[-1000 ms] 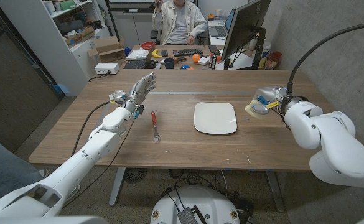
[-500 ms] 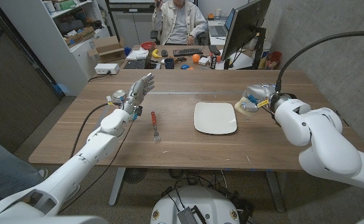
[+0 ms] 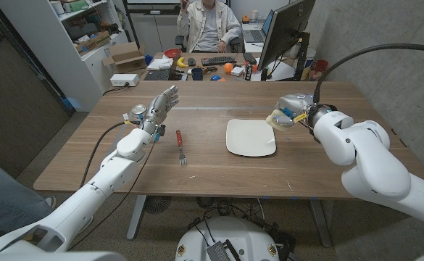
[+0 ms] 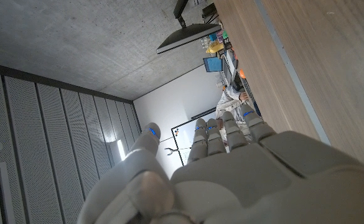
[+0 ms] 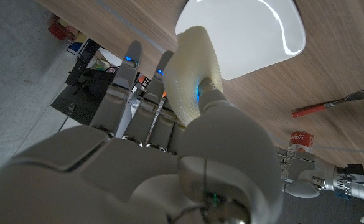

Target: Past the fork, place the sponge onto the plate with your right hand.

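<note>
A white square plate (image 3: 251, 137) lies in the middle of the wooden table; it also shows in the right wrist view (image 5: 250, 43). My right hand (image 3: 290, 114) hovers just off the plate's right far corner and grips a pale yellow sponge (image 3: 279, 120), seen close up as a sponge (image 5: 191, 74) pinched against the fingers. A red-handled fork (image 3: 180, 146) lies left of the plate, fork (image 5: 337, 102) again in the wrist view. My left hand (image 3: 161, 106) stands raised left of the fork, fingers apart, holding nothing.
A small can (image 3: 138, 111) stands by my left wrist. A monitor (image 3: 284, 29), a keyboard and small items crowd a desk behind the table, where a person sits. Shelves and a cardboard box stand at the back left.
My right hand has carried the sponge leftward from the table's right side to the plate's right far corner. The left arm has stayed put.
</note>
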Controlling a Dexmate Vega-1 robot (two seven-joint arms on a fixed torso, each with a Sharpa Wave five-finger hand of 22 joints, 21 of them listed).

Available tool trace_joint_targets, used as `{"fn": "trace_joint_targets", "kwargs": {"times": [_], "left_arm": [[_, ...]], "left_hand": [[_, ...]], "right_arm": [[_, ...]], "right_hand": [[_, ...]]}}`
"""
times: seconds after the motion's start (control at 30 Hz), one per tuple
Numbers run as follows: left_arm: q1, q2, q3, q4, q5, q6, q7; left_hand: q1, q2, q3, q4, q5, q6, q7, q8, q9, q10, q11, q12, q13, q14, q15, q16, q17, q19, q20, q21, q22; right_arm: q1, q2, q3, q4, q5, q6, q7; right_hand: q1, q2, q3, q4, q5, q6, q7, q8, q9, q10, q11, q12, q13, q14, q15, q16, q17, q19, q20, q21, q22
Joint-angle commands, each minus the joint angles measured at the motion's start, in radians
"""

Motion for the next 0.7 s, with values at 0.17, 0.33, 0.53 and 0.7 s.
{"fn": "trace_joint_targets", "kwargs": {"times": [0.17, 0.33, 0.53, 0.7], "left_arm": [[0.013, 0.006, -0.004, -0.037, 0.011, 0.01, 0.02], [0.021, 0.016, -0.008, -0.062, 0.019, 0.025, 0.038], [0.022, 0.014, -0.01, -0.067, 0.021, 0.029, 0.048], [0.019, 0.013, -0.007, -0.066, 0.018, 0.037, 0.043]], "left_hand": [[0.004, 0.013, 0.006, -0.001, 0.006, 0.005, 0.002, -0.001, 0.005, 0.003, -0.002, 0.001, 0.004, -0.003, 0.002, -0.002, 0.002, 0.003, 0.006, -0.001, 0.002], [0.004, 0.013, 0.007, -0.001, 0.006, 0.006, 0.002, 0.0, 0.005, 0.002, -0.002, 0.001, 0.004, -0.003, 0.003, -0.003, 0.002, 0.002, 0.006, -0.001, 0.002], [0.004, 0.013, 0.007, -0.002, 0.007, 0.006, 0.002, -0.001, 0.005, 0.001, -0.002, 0.001, 0.004, -0.003, 0.003, -0.003, 0.002, 0.002, 0.005, -0.001, 0.002], [0.004, 0.013, 0.007, -0.002, 0.007, 0.006, 0.001, -0.001, 0.005, 0.004, -0.002, 0.001, 0.004, -0.003, 0.002, -0.003, 0.002, 0.002, 0.004, -0.001, 0.002]], "right_arm": [[0.019, 0.114, 0.02, 0.058, -0.016, 0.156, 0.027], [0.044, 0.154, 0.007, 0.093, -0.012, 0.203, 0.018], [0.084, 0.207, -0.027, 0.149, -0.024, 0.256, 0.003], [0.113, 0.245, -0.061, 0.202, -0.044, 0.295, -0.009]], "right_hand": [[0.004, 0.006, 0.004, 0.007, 0.008, 0.111, -0.101, 0.004, 0.002, 0.011, 0.001, -0.007, 0.003, 0.003, -0.005, -0.002, 0.006, -0.005, -0.005, 0.0, 0.002], [0.004, 0.006, 0.004, 0.008, 0.008, 0.111, -0.101, 0.002, 0.002, 0.013, 0.003, -0.01, 0.003, 0.0, -0.002, -0.004, 0.006, -0.006, -0.003, 0.0, 0.002], [0.004, 0.005, 0.003, 0.008, 0.007, 0.112, -0.1, 0.0, 0.003, 0.014, 0.003, -0.012, 0.003, 0.0, -0.008, -0.003, 0.008, -0.01, -0.002, -0.001, 0.002], [0.005, 0.005, 0.003, 0.009, 0.007, 0.114, -0.101, -0.001, 0.003, 0.018, 0.005, -0.014, 0.003, 0.0, -0.004, -0.004, 0.008, -0.015, 0.003, -0.003, 0.002]]}}
